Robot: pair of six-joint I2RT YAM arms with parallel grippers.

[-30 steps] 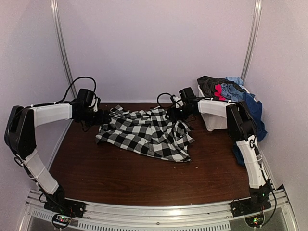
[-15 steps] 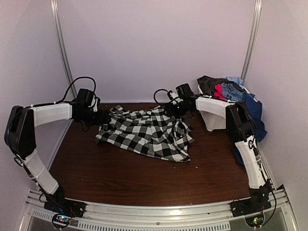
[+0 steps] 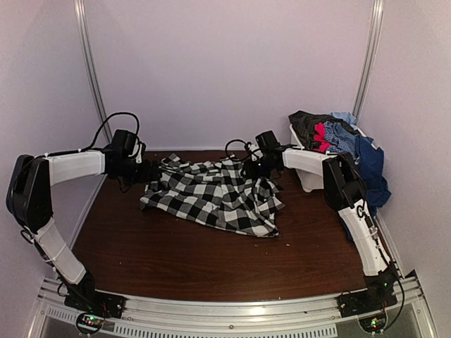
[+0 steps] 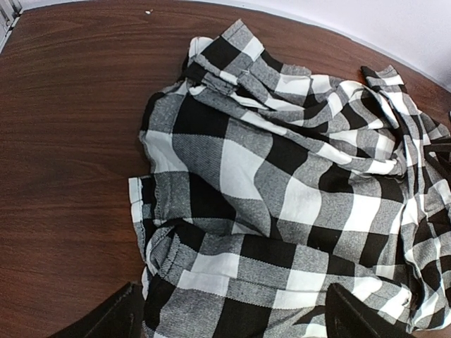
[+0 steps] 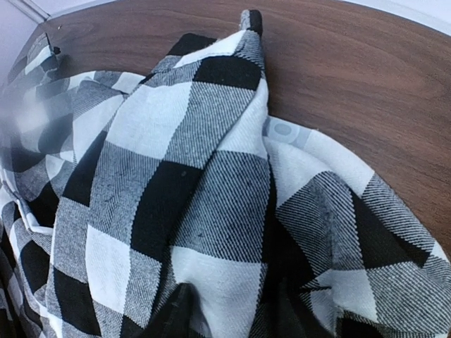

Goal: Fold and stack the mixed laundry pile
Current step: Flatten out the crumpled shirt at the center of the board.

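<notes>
- The right gripper (image 3: pixel 254 167) now sits slightly farther left at the far right edge of the checked shirt (image 3: pixel 211 193) than a second ago. Half a second ago it was a little closer to the back wall.
- The right arm's elbow (image 3: pixel 343 182) is shifted left, away from the side wall, so the arm bends less sharply over the table.
- With the elbow moved, more of the navy garment (image 3: pixel 373 165) hanging over the white bin (image 3: pixel 312 184) is uncovered.
</notes>
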